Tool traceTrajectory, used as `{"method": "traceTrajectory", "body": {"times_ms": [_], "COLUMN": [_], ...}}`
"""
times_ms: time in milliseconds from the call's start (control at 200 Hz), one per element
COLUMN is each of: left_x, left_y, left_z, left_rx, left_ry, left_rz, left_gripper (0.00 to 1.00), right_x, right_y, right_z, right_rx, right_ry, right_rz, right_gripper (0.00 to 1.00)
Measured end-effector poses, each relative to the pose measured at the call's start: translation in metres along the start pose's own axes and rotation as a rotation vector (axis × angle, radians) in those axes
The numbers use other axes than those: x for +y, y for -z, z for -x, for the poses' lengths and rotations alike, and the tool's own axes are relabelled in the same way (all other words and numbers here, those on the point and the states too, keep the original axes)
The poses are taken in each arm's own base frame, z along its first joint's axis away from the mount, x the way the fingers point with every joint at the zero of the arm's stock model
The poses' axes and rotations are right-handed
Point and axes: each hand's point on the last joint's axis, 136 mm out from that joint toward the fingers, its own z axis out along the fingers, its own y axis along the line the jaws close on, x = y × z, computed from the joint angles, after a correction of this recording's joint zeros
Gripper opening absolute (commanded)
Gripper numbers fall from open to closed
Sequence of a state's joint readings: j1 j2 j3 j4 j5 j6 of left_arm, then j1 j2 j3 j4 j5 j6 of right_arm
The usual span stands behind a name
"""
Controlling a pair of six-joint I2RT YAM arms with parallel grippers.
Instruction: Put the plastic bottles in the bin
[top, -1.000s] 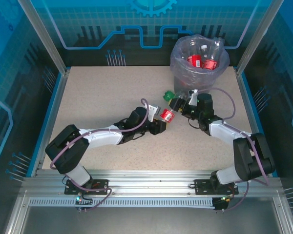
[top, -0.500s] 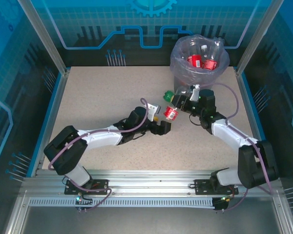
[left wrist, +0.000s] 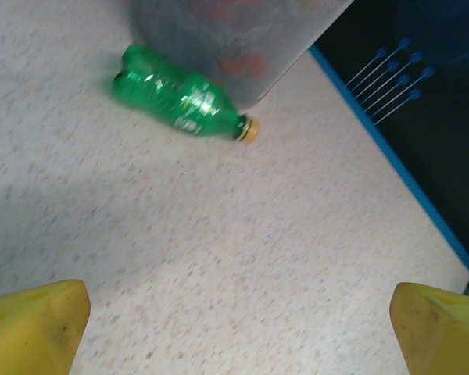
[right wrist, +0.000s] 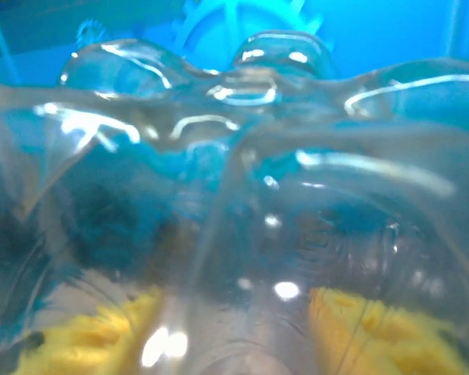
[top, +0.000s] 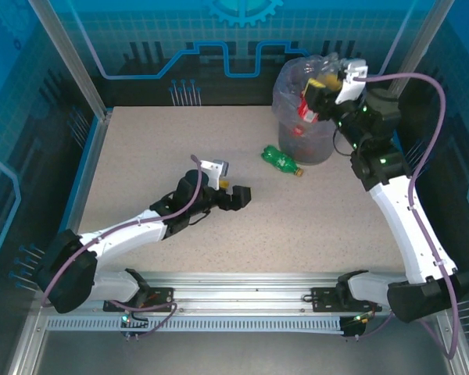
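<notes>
One green bottle [top: 282, 161] on table [top: 141, 156], lying flat just beside bin [top: 320, 147], at its 7 o'clock, yellowish cap toward 4. Has label, way too blurry to read. Right gripper [top: 316, 92] clamped on red-labelled bottle [top: 306, 108] over bin mouth, table's 1 o'clock. Left gripper [top: 236, 193] wide open, nothing in it, mid-table.
</notes>
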State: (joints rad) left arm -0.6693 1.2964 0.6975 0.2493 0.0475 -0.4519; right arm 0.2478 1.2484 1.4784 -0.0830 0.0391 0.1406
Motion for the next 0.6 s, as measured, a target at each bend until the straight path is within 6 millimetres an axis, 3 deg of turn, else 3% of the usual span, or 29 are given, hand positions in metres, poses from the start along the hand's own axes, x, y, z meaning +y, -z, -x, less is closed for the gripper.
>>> {"method": "traceTrajectory", "body": {"times_ms": [90,160,410,600], "left_x": [0.008,0.010,0.006,0.006], "left_y": [0.000,0.001,0.010,0.011], "left_z": [-0.012,-0.015,-0.009,-0.010], "left_rx": [0.035,0.046,0.028,0.031], "left_ry": [0.022,0.029,0.026,0.027], "left_rz": [0.025,0.033,0.030,0.032], "left_gripper": [0.99,0.99,0.99,0.99], "right_x": [-0.018,-0.031,-0.089,-0.124], "right_y": [-0.016,-0.033,-0.091,-0.115], "right_z": [0.020,0.022,-0.014,-0.030], "right_rx": [-0.044,-0.047,0.061,0.121], "right_ry": [0.102,0.163,0.257,0.232], "right_rz": [-0.102,-0.175,-0.355,-0.412], "right_gripper": [0.47,0.46,0.45,0.45]}}
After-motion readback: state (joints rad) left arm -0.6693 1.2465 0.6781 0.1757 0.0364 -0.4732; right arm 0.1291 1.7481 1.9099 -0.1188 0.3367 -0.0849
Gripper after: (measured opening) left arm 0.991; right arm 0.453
